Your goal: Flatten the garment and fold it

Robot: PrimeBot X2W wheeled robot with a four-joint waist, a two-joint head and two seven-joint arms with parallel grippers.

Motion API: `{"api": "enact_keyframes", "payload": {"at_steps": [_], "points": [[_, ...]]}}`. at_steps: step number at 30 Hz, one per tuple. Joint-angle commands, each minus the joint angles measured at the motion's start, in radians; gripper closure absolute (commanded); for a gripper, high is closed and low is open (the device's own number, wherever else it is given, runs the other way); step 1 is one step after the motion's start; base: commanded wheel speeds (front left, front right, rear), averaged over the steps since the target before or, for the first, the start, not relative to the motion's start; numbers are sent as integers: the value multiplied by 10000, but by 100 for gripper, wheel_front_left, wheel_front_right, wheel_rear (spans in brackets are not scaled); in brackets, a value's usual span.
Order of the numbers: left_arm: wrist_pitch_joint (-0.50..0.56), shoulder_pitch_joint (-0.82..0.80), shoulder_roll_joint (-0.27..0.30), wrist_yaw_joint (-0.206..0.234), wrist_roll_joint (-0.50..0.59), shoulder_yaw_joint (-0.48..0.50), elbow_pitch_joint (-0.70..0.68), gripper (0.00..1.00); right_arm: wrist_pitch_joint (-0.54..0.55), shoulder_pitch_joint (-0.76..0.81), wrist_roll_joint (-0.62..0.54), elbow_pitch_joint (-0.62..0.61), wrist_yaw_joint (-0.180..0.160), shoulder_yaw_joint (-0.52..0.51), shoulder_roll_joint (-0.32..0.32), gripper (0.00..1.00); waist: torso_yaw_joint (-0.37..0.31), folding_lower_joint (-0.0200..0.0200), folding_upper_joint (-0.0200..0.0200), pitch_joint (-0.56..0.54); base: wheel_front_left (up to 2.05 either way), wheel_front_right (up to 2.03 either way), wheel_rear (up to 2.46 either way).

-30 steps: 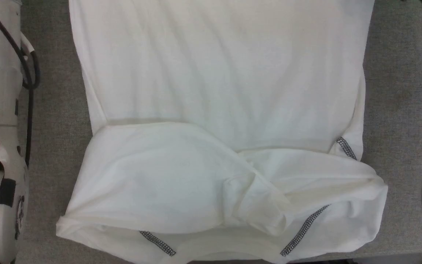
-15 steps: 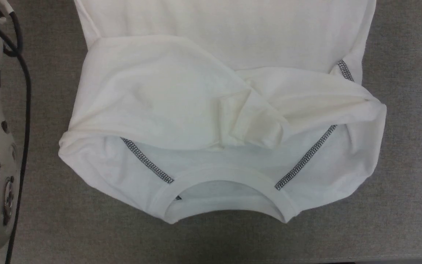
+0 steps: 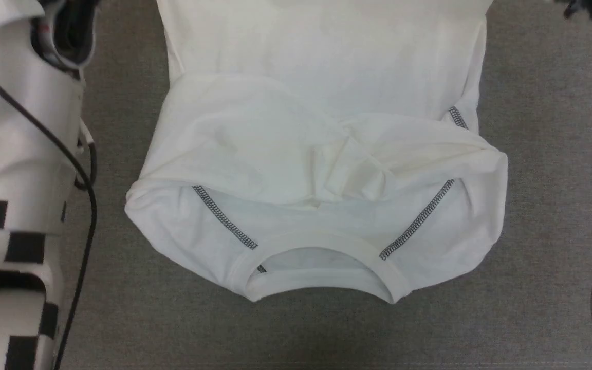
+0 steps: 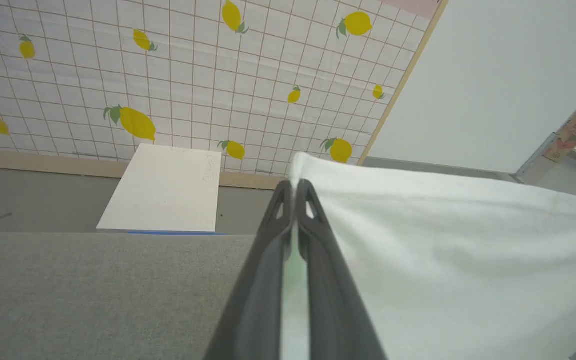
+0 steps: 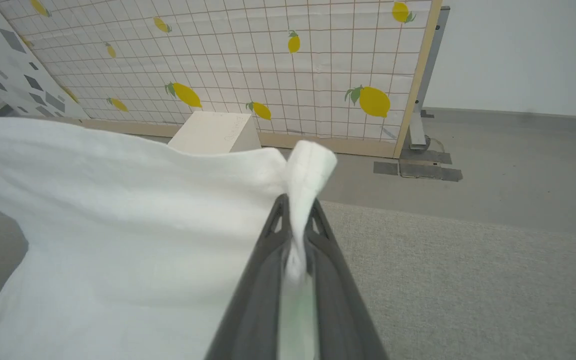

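Left wrist view: left tool, like right tool, pinches the garment; box writing illegible.

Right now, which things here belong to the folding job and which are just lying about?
Belong to the job: the garment; the left gripper and the right gripper, each shut on a corner of it.
Just lying about: the white box beyond the table; the lemon-print wall panel behind it.

- We note a grey bench with a cloth-like surface.
- We see a white box on the floor, before a lemon-print panel.
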Motion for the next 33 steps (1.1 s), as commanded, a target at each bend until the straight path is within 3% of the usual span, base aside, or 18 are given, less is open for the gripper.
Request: {"api": "enact_keyframes", "payload": {"at_steps": [1,8,17,26,33], "points": [[-40,624,160,-67,-287,-58,-285,100,65,598,333,-247,-15,56,-152,100,252,0,0,-1194,0,0,0],[-161,3566,402,-17,-1070,-145,-1685,100,670,3549,1548,-1738,-15,111,-569,100,413,0,0,-2497,0,0,0],[-367,7407,272,666,-1743,-77,-3832,100,1392,6945,2146,-3558,-15,-363,-315,100,517,0,0,-3386,0,0,0],[-331,9647,243,1196,-2010,-228,-4953,100,1932,8817,2108,-4547,-15,-874,115,100,539,0,0,-3794,0,0,0],[-127,10602,201,1504,-2112,-443,-4810,100,2364,9847,1926,-4685,-15,-844,288,100,517,0,0,-4005,0,0,0]]}}
